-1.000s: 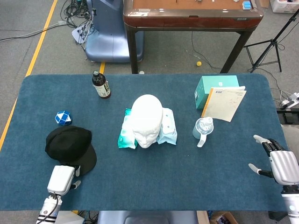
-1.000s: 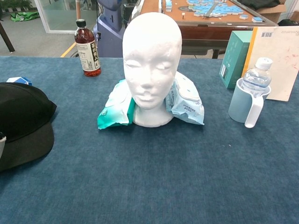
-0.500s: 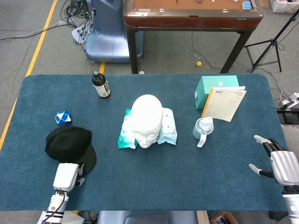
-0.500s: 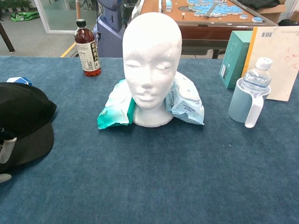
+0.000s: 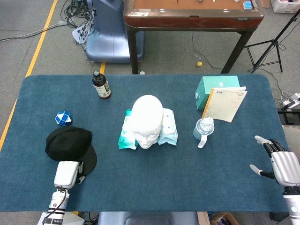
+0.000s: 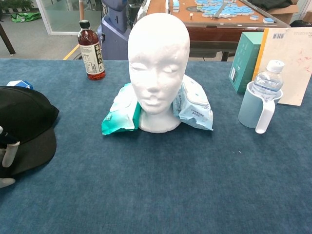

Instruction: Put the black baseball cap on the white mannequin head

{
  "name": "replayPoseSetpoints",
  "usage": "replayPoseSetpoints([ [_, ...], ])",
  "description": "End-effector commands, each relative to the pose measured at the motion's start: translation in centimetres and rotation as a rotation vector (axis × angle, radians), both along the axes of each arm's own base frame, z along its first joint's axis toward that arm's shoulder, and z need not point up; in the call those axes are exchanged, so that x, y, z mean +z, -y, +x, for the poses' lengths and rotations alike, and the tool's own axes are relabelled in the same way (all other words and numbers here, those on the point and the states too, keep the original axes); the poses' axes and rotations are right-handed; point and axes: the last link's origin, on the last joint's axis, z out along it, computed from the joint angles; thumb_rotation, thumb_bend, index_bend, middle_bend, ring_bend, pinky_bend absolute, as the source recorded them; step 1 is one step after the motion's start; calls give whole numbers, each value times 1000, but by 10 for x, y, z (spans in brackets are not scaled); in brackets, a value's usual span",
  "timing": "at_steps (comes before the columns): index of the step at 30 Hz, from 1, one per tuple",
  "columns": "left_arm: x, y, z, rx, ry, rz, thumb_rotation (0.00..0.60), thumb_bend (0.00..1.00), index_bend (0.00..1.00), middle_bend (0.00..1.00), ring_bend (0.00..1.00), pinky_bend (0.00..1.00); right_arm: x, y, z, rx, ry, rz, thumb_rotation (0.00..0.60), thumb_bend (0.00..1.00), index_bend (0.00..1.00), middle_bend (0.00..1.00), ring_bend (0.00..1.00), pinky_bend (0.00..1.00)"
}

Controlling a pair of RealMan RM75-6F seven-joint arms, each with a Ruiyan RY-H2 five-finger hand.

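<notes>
Blue felt-covered counter (image 5: pixel 154 187), grey floor beyond its far edge, with a brown wooden table (image 5: pixel 192 14) standing back there.

White foam mannequin head (image 5: pixel 147 120) upright at mid-counter, face toward the near edge, bare on top. Teal and pale-blue wipe packets (image 6: pixel 195 106) lie against its base on both sides.

Black baseball cap (image 5: pixel 70 146) lies flat on the counter at near left, well apart from the head, brim toward the near edge. Left hand (image 5: pixel 66 173) sits at that brim, fingers reaching onto or under it; cannot tell whether it actually grips the cloth. In the chest view only fingertips (image 6: pixel 9 155) show at the frame's left edge against the brim.

Right hand (image 5: pixel 279 164) at near right, over the counter's edge, fingers spread, holding nothing.

Other items: blue-and-white puzzle ball (image 5: pixel 63 118) just beyond the cap; dark-liquid drink bottle (image 5: pixel 101 85) far left; clear water bottle in a grey-blue handled holder (image 5: pixel 203 130) right of the head; teal box (image 5: pixel 213 89) with a tan booklet (image 5: pixel 226 104) leaning on it, far right.
</notes>
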Motion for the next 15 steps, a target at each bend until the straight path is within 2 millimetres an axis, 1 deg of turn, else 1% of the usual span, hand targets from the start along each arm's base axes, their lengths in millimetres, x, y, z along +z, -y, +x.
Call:
replayPoseSetpoints([
  [1, -2, -4, -3, 8, -14, 4, 600, 52, 694, 802, 637, 672, 0, 0, 0, 0, 0, 1, 600, 31, 200, 304, 224, 476],
  [9, -3, -8, -11, 8, -49, 54, 600, 53, 698, 807, 643, 673, 0, 0, 0, 0, 1, -2, 600, 31, 201, 304, 224, 476],
  [15, 2, -11, -15, -18, -50, 124, 600, 52, 697, 808, 645, 673, 0, 0, 0, 2, -1, 1, 600, 31, 201, 305, 224, 476],
])
